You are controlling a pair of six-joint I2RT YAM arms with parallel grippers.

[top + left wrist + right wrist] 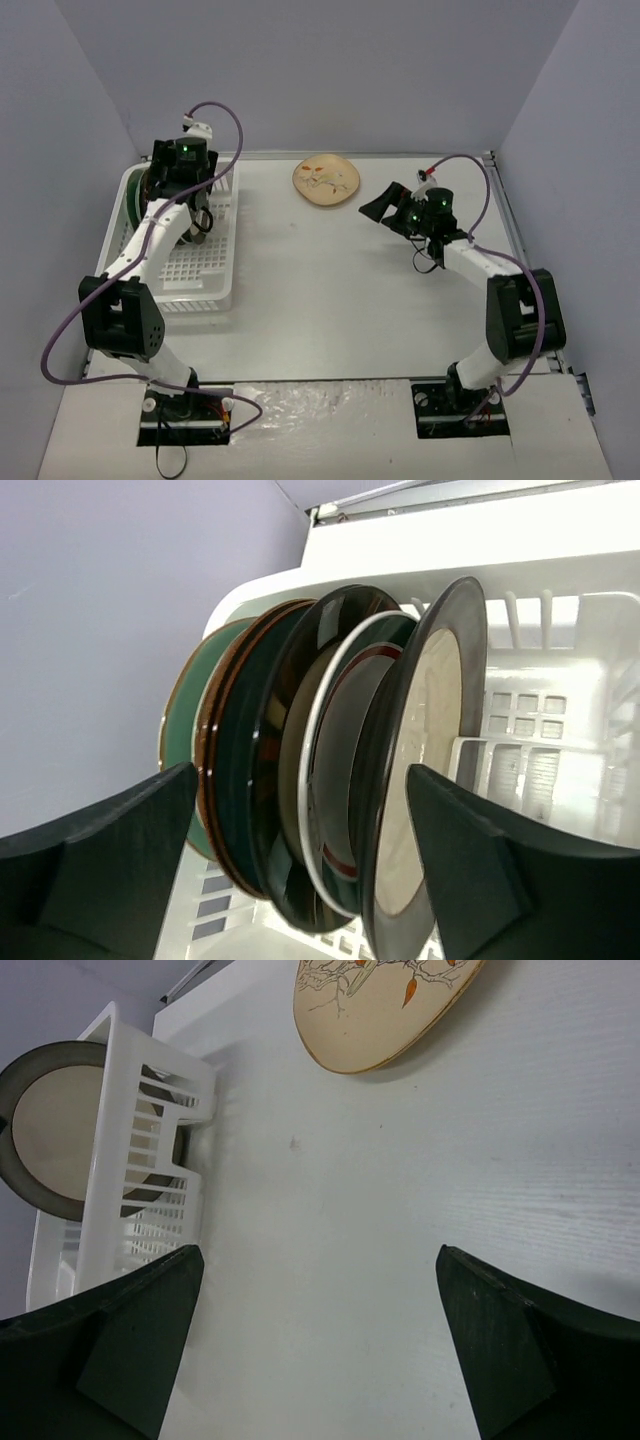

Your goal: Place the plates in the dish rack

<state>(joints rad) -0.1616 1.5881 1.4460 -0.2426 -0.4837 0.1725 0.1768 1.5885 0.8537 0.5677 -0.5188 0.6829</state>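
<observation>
Left tool [300, 805]: poised over the far end of the white slotted plastic dish rack [205, 285], fingers spread wide. Nothing is gripped; neither finger [120, 850] can be seen touching a plate.

Round ceramic plates [300, 780] stand on edge in a tight row inside the rack, packed toward its far end.
- Nearest the open part of the rack: dark-rimmed beige plate [425, 730], upright with a slight lean.
- Next: white plate with a teal and red rim [345, 735].
- Then a glossy dark plate [245, 810].
- Brown-rimmed edges follow.
- Last in the row: a teal plate [185, 720].
- Exact count is hard to read, since the rims overlap.

Right tool [320, 1305]: raised above the white table [350, 300], right of centre, fingers fully apart and holding nothing.

Tan floral plate [326, 181], round and patterned with thin branches and orange leaves, lies flat on the table toward the far edge. It is outside the rack and well apart from it, ahead of the right tool and not touched by it.
</observation>
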